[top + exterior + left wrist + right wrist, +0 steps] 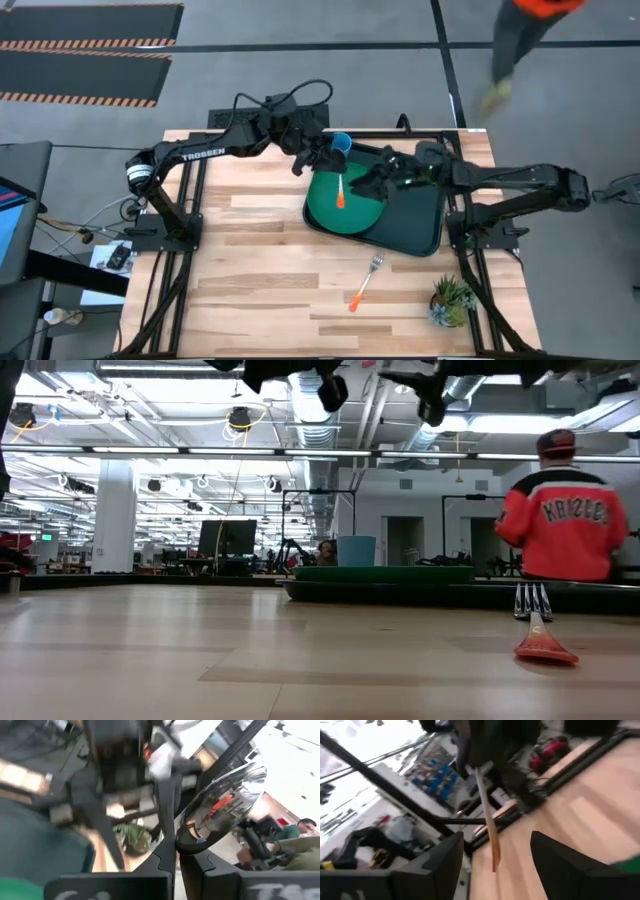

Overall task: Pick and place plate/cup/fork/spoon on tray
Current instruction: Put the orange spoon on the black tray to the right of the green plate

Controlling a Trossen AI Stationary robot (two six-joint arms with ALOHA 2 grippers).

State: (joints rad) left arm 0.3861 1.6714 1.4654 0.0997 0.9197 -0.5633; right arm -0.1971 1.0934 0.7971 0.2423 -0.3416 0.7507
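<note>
My left gripper (322,160) (176,847) is above the tray's far left part, shut on the spoon. The spoon's silver bowl (220,802) sticks out past the fingertips, and its orange handle (341,195) shows over the green plate (355,212). The plate lies on the dark tray (415,225). The blue cup (341,143) stands at the tray's far left corner. My right gripper (372,182) (497,837) is open and empty above the tray, close to the spoon's handle (487,825). The fork (366,282) lies on the table, nearer than the tray. My left gripper pinches the spoon between its two fingers at the edge of the bowl (182,840). The rest of the bowl stands out beyond the fingertips. The spoon is lifted clear above the plate. The fingers hide where the handle joins the bowl.
A small potted plant (452,300) stands at the table's near right corner. A person in a red jacket (562,510) is beyond the table's far right. Bare wood lies to the tray's left and near side.
</note>
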